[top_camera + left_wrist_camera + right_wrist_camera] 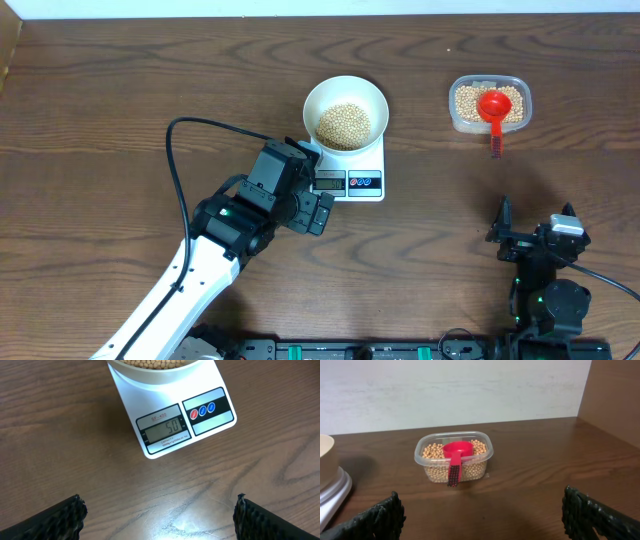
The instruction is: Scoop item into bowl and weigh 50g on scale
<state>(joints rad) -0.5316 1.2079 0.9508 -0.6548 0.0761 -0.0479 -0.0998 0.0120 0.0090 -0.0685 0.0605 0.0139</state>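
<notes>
- Black ribbed fingertips (pixel 65 517) fill the bottom corners of the left wrist view. The left jaws are spread wide, with nothing in them and only bare table (pixel 75 435) between.
- Higher in that frame lies the scale (pixel 165 430), turned at a slant. Its display reads 50, and small coloured buttons sit to the display's right.
- At the top edge, the cream bowl (pixel 160 375) rests on the scale, with tan beans (pixel 155 364) inside it.
- In the overhead view, scale and bowl sit at upper centre, the bowl on the scale's upper part. The left arm (pixel 230 225) reaches in from the lower left and ends just beside the scale's lower-left corner.
- In the right wrist view, the right jaws are also released and wide apart, their fingertips (pixel 600 520) in the bottom corners, grasping nothing.
- Above them, mid-frame, a clear tub (pixel 420 450) holds more beans. A red scoop (pixel 456 450) lies in it, its handle hanging over the near rim.
- Overhead, this tub is at upper right, well apart from the scale.
</notes>
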